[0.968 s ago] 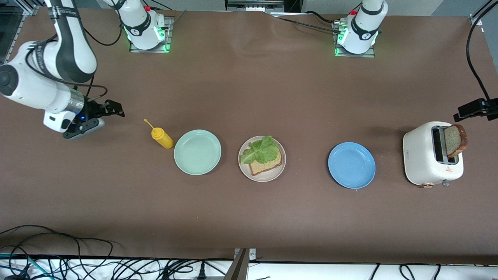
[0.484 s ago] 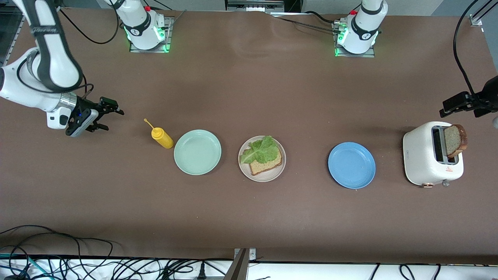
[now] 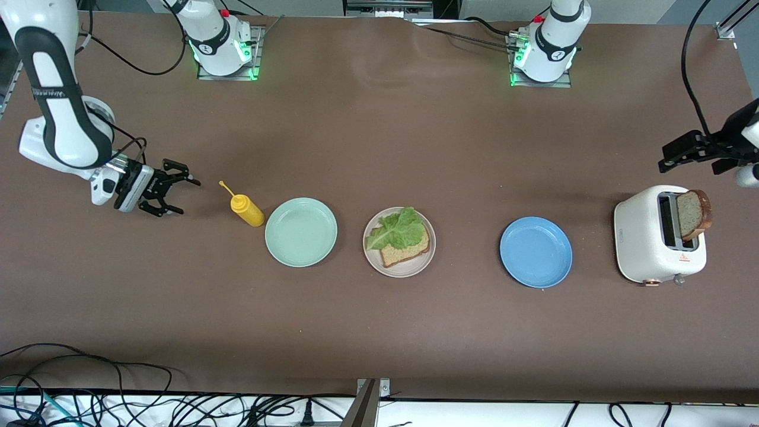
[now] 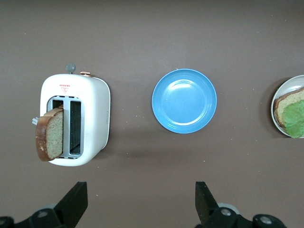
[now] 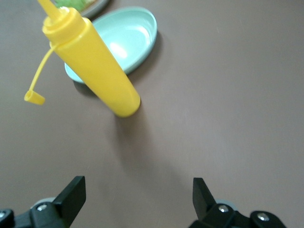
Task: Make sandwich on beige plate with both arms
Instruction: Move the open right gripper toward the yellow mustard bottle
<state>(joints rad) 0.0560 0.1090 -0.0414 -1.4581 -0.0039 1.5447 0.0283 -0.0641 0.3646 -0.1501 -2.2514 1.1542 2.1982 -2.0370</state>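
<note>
The beige plate lies mid-table between two other plates. On it rests one brown bread slice with a ruffled lettuce leaf on top; the left wrist view catches that plate's edge. A second bread slice stands out of the white toaster. My left gripper hangs open and empty over the table by the toaster. My right gripper is open and empty, pointing at a yellow squeeze bottle.
An empty mint-green plate sits beside the yellow bottle. An empty blue plate lies between the beige plate and the toaster. Cables run along the table edge nearest the front camera.
My right arm has swung and turned its gripper to point at the yellow bottle, a little closer to it. My left gripper has drifted inward from the table's end. Nothing on the table moved.
</note>
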